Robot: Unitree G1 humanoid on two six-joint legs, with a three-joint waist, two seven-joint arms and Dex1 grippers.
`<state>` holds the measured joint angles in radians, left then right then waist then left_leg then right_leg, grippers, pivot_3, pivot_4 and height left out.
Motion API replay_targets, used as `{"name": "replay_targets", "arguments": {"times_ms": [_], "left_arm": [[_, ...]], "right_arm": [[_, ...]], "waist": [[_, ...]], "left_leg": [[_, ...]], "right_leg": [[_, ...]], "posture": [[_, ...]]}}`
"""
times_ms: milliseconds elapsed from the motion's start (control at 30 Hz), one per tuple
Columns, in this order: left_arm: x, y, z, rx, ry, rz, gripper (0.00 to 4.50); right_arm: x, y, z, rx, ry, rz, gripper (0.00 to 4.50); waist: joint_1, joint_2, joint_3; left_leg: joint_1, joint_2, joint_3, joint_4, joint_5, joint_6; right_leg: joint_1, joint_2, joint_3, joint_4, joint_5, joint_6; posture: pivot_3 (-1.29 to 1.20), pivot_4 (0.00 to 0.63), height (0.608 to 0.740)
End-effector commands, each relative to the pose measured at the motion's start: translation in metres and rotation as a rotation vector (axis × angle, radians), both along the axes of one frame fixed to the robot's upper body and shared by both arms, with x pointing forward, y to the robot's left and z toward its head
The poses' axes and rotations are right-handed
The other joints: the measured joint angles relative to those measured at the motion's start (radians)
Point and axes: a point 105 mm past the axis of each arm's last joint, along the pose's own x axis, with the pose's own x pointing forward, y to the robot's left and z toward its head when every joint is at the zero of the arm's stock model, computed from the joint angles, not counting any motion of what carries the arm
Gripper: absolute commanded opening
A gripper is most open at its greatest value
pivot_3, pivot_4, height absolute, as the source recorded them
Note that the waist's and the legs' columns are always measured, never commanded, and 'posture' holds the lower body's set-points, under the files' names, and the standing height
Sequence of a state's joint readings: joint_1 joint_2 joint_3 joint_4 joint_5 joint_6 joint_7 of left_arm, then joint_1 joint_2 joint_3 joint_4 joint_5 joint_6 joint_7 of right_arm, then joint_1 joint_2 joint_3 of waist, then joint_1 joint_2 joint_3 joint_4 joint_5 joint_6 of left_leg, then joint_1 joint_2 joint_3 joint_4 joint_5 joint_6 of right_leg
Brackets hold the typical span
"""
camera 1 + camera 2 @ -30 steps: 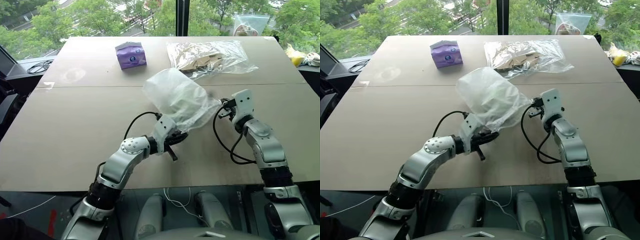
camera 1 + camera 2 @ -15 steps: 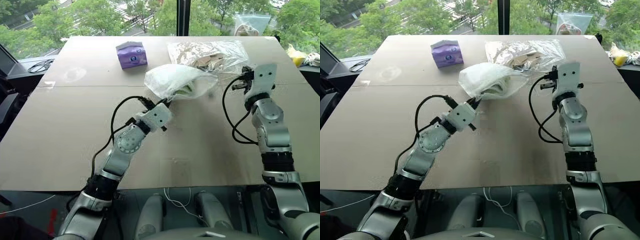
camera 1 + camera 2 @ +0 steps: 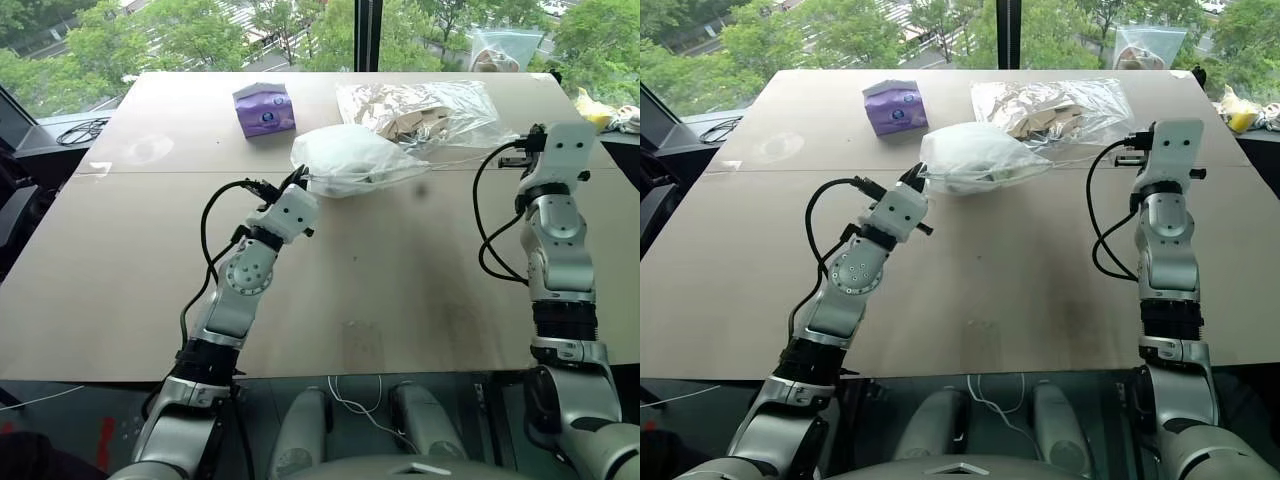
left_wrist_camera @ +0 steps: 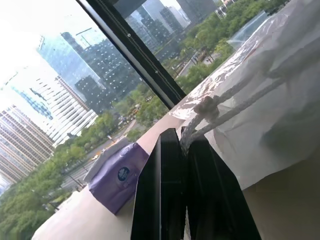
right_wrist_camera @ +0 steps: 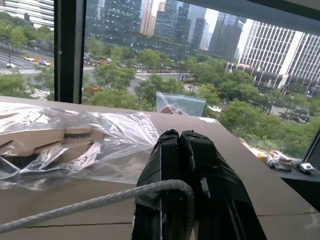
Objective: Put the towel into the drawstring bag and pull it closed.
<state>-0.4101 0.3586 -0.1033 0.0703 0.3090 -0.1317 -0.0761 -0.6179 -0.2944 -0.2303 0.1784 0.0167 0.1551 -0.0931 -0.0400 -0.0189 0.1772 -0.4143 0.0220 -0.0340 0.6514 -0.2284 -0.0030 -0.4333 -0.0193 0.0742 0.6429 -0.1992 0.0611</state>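
The bag point(image 3: 352, 160) lies on the table point(image 3: 120, 280) in the upper middle of the head views, a white translucent sack bulging around a pale green shape that is the towel point(image 3: 375, 176), seen dimly through the fabric near its lower right edge. The bag's mouth is gathered tight, with a white cord point(image 3: 465, 159) running out of it to each side. The left gripper point(image 3: 296, 181) sits at the bag's left end, left of centre in the frame; in the left wrist view its two black fingers point(image 4: 162, 190) are pressed together with a loop of cord point(image 4: 210, 112) pinched between them just below a knot. The right gripper point(image 3: 532, 140) stands at the upper right of the frame, well apart from the bag, with a thin cord stretched straight across to it from the bag's right end; in the right wrist view its fingers point(image 5: 200, 165) are clamped together and the cord point(image 5: 100, 200) crosses over the left finger and bends down between the two. Behind the bag, toward the top of the frame, a purple packet point(image 3: 263, 108) sits at upper left of centre and a clear plastic bag of beige items point(image 3: 420, 110) lies at upper right, its near edge just beside the bag.
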Motion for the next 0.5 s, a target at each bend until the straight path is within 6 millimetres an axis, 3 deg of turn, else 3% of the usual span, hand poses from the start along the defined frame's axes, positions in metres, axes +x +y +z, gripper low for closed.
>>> {"name": "replay_targets", "arguments": {"times_ms": [33, 367, 500], "left_arm": [[0.004, 0.023, 0.011, -0.140, 0.000, 0.107, 0.07], [0.024, 0.089, -0.008, -0.590, 0.195, 0.472, 0.07], [0.027, 0.107, -0.007, -0.669, 0.196, 0.553, 0.07]], "right_arm": [[-0.007, -0.027, 0.009, 0.066, -0.040, -0.110, 0.00], [-0.028, -0.090, -0.020, 0.321, 0.007, -0.414, 0.00], [-0.041, -0.109, -0.038, 0.464, 0.021, -0.525, 0.00]], "waist": [[-0.001, 0.000, 0.000], [0.000, 0.000, 0.000], [-0.002, 0.000, 0.000]], "left_leg": [[0.000, 0.000, 0.000, 0.000, 0.000, 0.000], [0.000, 0.000, 0.000, 0.001, 0.000, 0.000], [0.000, 0.000, 0.000, 0.001, 0.000, 0.000]], "right_leg": [[0.000, 0.000, 0.000, 0.000, 0.000, 0.000], [0.000, 0.000, 0.000, 0.001, 0.000, 0.001], [0.000, 0.000, 0.000, 0.000, 0.000, 0.001]], "posture": [[0.00, 0.150, 0.740], [0.00, 0.150, 0.740], [0.00, 0.150, 0.740]]}}
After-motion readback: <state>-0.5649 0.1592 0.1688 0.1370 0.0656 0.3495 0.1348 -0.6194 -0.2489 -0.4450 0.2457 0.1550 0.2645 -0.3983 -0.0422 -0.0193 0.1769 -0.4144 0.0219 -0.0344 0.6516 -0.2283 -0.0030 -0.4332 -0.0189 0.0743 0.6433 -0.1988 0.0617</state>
